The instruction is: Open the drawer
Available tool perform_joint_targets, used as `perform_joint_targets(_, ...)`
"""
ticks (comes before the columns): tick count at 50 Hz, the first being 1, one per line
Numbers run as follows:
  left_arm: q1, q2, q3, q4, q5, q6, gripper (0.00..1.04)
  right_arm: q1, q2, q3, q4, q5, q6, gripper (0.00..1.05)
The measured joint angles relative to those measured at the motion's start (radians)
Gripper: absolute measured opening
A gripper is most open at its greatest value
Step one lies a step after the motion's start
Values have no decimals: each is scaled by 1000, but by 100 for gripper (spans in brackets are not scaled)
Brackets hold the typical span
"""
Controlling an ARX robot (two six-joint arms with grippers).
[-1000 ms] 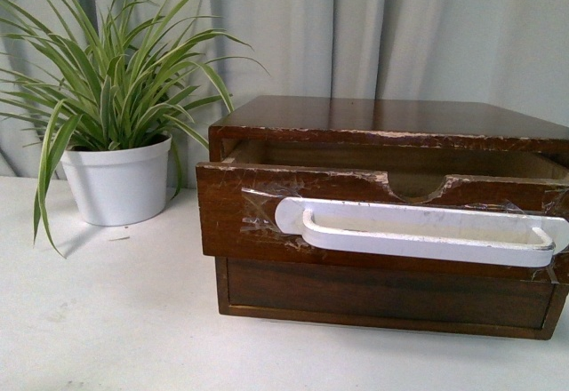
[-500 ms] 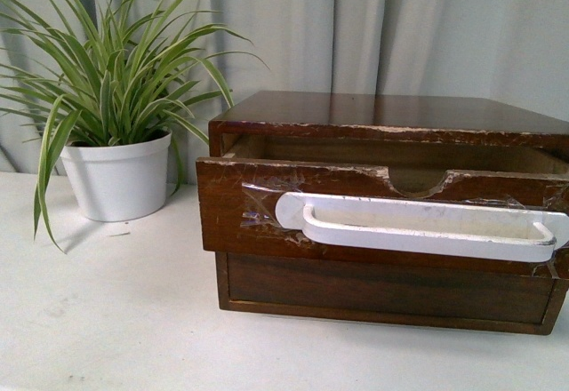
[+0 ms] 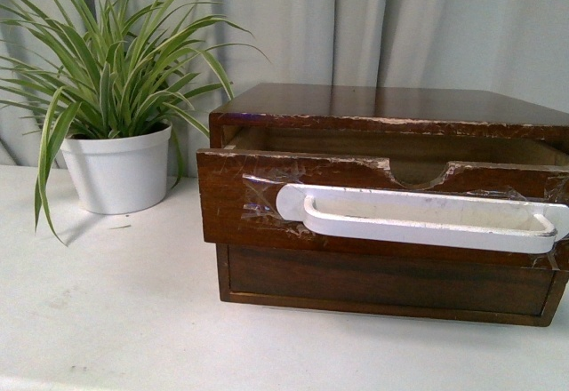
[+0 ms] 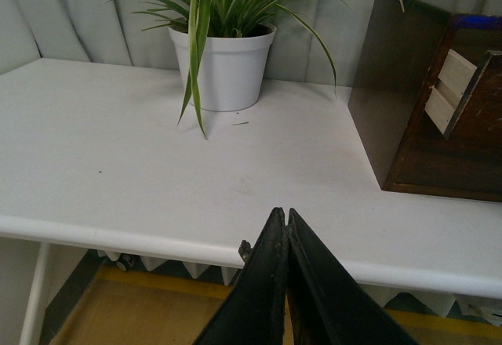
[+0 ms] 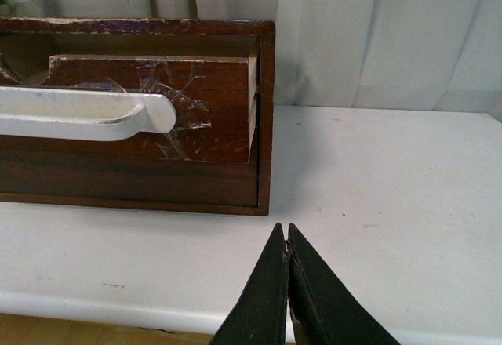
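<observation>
Drawer [image 3: 233,204] of chipped dark wood juts from the cabinet [image 3: 391,105], white handle [image 3: 418,217] taped across. Left gripper [image 4: 287,227] is pinched closed off the white table [image 4: 118,165]. Right gripper [image 5: 286,239] likewise, near the drawer's corner.

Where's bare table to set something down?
Bare table in front of the plant pot and left of the drawer unit; also right of the unit, in the right wrist view. The narrow gap between pot and drawer is crowded.

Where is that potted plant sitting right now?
In the front view, the potted plant stands on the white table at the left, beside the wooden cabinet, with the grey curtain behind it.
</observation>
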Motion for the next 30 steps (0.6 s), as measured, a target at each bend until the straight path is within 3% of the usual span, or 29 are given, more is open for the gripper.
perform_joint_targets(30,0,-44,-40,7,0,0,4,0,0,0,0,0,0,1)
